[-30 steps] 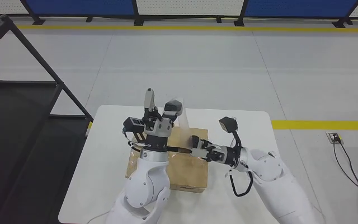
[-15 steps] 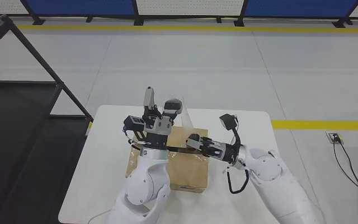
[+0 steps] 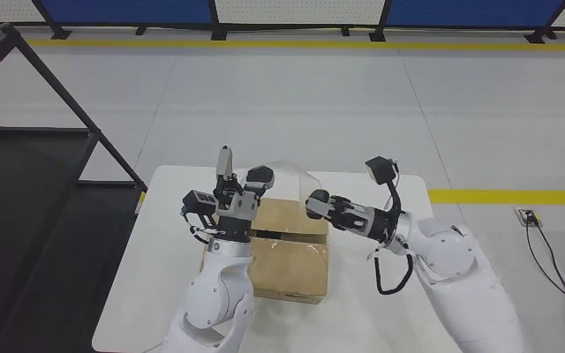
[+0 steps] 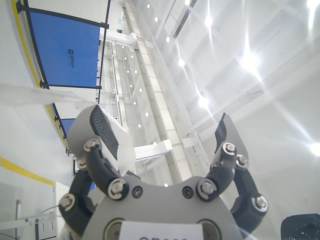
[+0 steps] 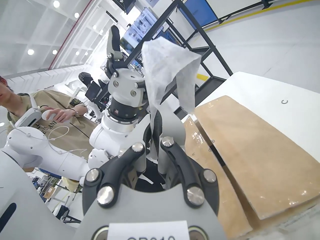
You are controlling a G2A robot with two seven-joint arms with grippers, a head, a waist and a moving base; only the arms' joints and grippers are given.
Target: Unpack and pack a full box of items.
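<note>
Right hand (image 5: 153,149), clamped on the sheet (image 5: 167,68) at the box's (image 5: 250,146) 12 o'clock edge, should lift slowly (left hand (image 4: 160,126) gapes open).

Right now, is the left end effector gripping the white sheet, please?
No, the left end effector stands wide open with nothing between its fingers; the right end effector pinches the white sheet.
</note>
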